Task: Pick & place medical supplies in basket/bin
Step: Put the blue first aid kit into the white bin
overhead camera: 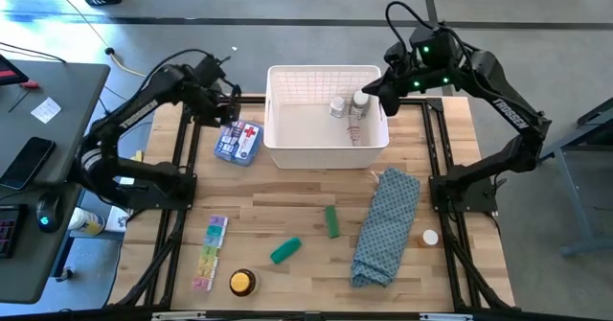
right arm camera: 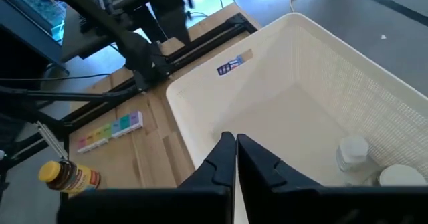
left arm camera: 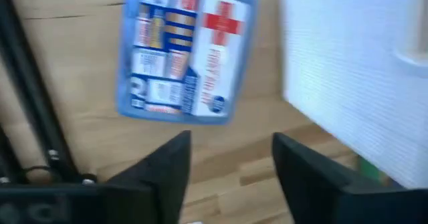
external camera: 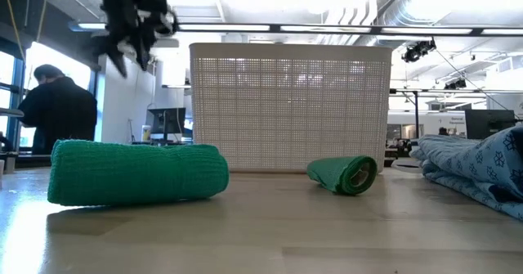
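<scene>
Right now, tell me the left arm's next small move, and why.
Probably lower the left gripper onto the red-cross pack and close. Its jaws stand open with nothing between them, and the pack lies flat on the table beside the white basket, not in it.

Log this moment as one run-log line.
left gripper: open above first-aid pack | right gripper: shut, empty, over basket | in basket: two bottles, a clear item with red print

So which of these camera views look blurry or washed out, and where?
Left wrist view: the first-aid pack and the white basket wall are smeared by motion blur. Low view: bright backlight from the room behind, the near green roll soft, the left arm a dark blurred shape. High view and right wrist view: sharp, evenly lit.
</scene>
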### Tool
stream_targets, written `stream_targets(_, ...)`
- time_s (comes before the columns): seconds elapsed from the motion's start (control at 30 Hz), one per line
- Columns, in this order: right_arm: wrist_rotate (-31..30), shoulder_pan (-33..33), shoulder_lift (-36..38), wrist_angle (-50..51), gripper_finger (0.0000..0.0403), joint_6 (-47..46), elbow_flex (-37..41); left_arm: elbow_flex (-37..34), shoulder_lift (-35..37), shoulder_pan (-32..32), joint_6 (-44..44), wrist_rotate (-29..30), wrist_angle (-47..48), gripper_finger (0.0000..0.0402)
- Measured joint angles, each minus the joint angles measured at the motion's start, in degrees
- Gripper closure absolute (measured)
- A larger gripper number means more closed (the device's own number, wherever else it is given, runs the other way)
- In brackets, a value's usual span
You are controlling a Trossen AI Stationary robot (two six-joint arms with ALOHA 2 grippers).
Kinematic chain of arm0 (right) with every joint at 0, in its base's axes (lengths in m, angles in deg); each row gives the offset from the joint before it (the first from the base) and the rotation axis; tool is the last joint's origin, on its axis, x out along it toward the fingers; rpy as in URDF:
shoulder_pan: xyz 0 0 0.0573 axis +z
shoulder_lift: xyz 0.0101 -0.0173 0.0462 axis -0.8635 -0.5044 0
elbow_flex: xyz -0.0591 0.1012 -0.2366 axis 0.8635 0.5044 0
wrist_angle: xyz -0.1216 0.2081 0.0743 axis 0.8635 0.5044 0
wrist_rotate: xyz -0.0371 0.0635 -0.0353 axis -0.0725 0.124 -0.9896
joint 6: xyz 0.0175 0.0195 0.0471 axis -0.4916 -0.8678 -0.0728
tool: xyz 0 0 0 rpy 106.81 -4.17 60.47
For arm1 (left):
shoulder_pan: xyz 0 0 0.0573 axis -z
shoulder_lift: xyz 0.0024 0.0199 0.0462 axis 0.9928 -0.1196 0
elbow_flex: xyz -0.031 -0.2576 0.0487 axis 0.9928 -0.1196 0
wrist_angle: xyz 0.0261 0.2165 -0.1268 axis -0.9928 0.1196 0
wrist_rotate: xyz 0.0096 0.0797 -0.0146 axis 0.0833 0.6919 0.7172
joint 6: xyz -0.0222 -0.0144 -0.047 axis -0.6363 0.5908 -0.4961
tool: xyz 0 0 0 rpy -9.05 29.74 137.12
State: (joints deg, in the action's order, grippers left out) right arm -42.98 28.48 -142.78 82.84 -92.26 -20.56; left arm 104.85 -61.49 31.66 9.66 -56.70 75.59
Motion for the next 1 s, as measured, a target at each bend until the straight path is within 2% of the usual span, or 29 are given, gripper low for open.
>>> stream_targets(0.13, 0.0, 0.0, 0.0, 0.02, 0.0402, -0.01, 0.0, -3.25, -4.22, -7.23, 7.34, -0.4, -0.71, 0.0082)
stream_targets(0.3, -3.22, 0.0, -0.01, -0.02, 0.04, -0.07, 0.0, -7.29, -10.22, -12.66, 13.99, -5.39, -6.34, 0.0011)
stream_targets(0.43, -7.47, -0.1, -0.02, -0.3, 0.0402, -0.83, 0.0, -9.43, -15.65, -13.43, 17.23, -5.51, -9.36, 0.0015)
stream_targets(0.63, -8.09, -1.31, -0.27, -1.76, 0.0401, -2.7, 0.0, -10.32, -21.94, -13.41, 20.4, -5.3, -11.9, 0.0022)
stream_targets(0.83, -7.89, -2.2, -1.08, -3.08, 0.04, -4.4, 0.0, -10.32, -23.5, -13.41, 21.42, -4.66, -16.24, 0.0005)
stream_targets(1.0, -6.95, -2.23, -3.05, -4.76, 0.04, -5.73, 0.0, -10.3, -23.72, -13.39, 20.77, -2.65, -18.07, 0.0006)
